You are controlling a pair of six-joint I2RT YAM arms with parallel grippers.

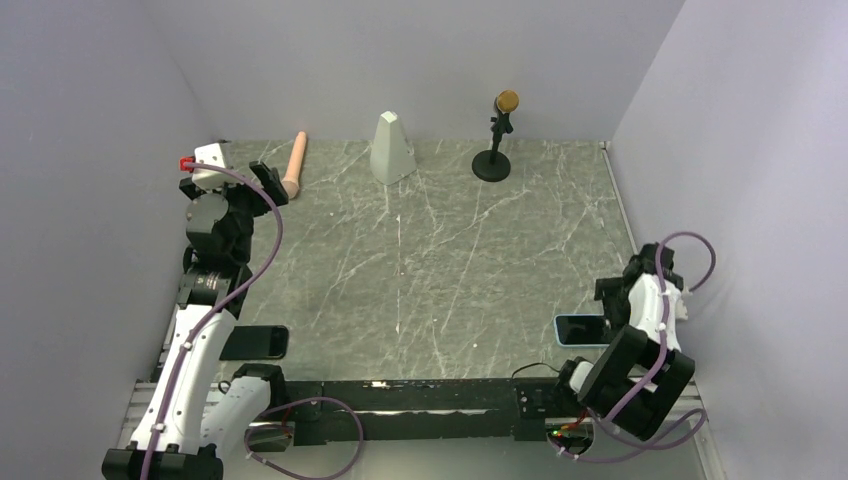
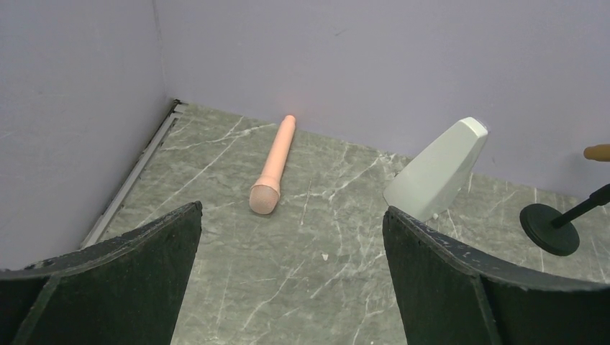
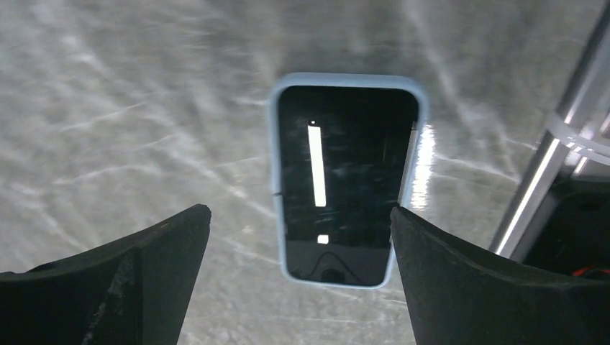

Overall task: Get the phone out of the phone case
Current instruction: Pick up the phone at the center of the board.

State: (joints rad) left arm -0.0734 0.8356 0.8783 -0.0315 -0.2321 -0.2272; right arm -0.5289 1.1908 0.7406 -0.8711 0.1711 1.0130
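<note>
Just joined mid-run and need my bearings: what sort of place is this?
Probably a lab test cell: plain walls box in a marble-patterned tabletop holding staged props, like a microphone on a stand and the light-blue phone case.

I've got a dark grey marble-look tabletop [image 1: 450,270] with white veins, boxed in by plain pale lavender walls [image 1: 430,60] at back, left and right. A metal rail [image 1: 620,200] runs along the right edge where top meets wall. Light is soft and even, with glare streaks in my right wrist view.
</note>
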